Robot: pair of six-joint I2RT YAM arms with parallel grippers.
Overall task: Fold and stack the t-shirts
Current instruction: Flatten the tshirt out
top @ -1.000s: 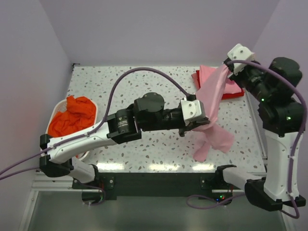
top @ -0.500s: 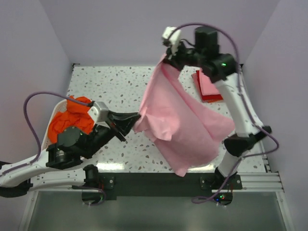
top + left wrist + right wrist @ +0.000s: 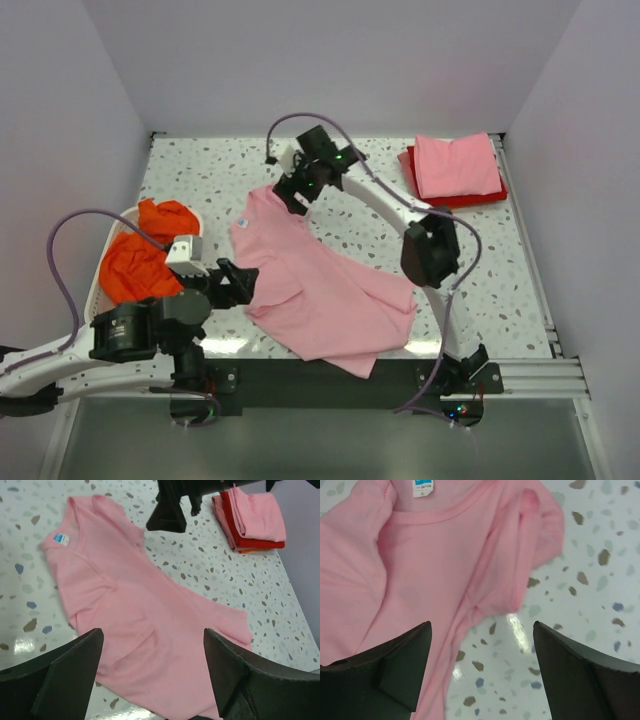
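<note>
A light pink t-shirt [image 3: 325,285] lies spread out on the speckled table, collar to the far left and hem toward the near edge. Its small neck label [image 3: 422,486] shows in both wrist views. My left gripper [image 3: 240,283] stands open at the shirt's near-left side, fingertips apart above the cloth [image 3: 135,615], holding nothing. My right gripper [image 3: 290,195] hangs open just over the collar and one sleeve [image 3: 535,525], also empty. A crumpled orange t-shirt [image 3: 148,248] fills the basket. A folded pink t-shirt [image 3: 457,165] rests on a folded red one [image 3: 480,197] at the far right.
The white laundry basket [image 3: 118,222] stands at the table's left edge beside my left arm. The folded stack [image 3: 250,517] sits in the far right corner near the wall. The right arm [image 3: 380,205] reaches across the table above the spread shirt.
Both grippers have opened and let go of the pink shirt, which hung in the air and now lies flat. The right arm has come down toward the collar.
</note>
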